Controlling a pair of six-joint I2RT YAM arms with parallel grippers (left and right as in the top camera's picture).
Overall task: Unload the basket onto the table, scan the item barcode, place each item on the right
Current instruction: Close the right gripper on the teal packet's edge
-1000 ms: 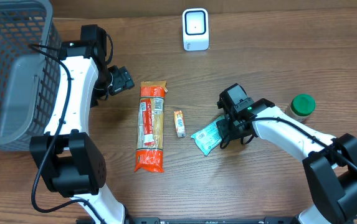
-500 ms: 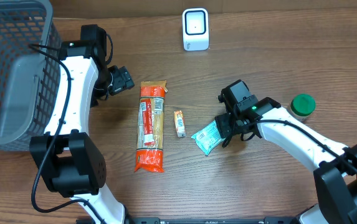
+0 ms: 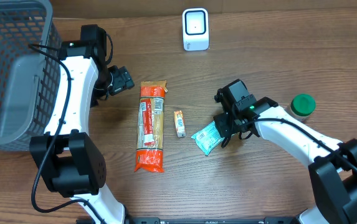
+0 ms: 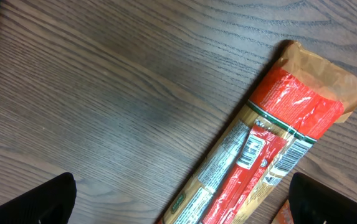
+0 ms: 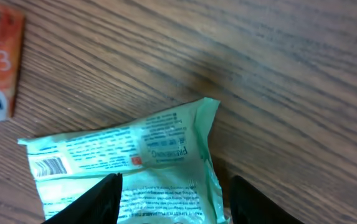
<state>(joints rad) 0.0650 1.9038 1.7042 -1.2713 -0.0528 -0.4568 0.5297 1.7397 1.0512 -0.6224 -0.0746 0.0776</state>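
- At the bottom edge of the right wrist view: right gripper (image 5: 173,202), dark fingers (image 5: 100,199) spread apart, straddling the near end of the green packet (image 5: 128,155).
- Between those fingers: only the packet's crinkled right part. Lies flat on the wooden table (image 3: 278,56), printed side up.
- Toward the lower left of that frame, outside the fingers: the packet's barcode (image 5: 49,167), facing up.
- Cannot tell whether either pad touches the wrapper.
- Just right of centre in the overhead view: the same packet, angled, its right end under the gripper's tip.
- Just left of the packet, not touching it: small orange bar (image 3: 179,123).
- Further left: long orange-and-red pasta pack (image 3: 151,124), running top to bottom.
- At the right, close against the right arm: green-lidded jar (image 3: 302,104), upright.
- Upper left of centre: left gripper (image 3: 123,79), jaws spread wide, near the pasta pack's top end.
- Top centre: white scanner (image 3: 195,29), well apart from the packet and both grippers.
- Far left edge: grey mesh basket (image 3: 10,68).
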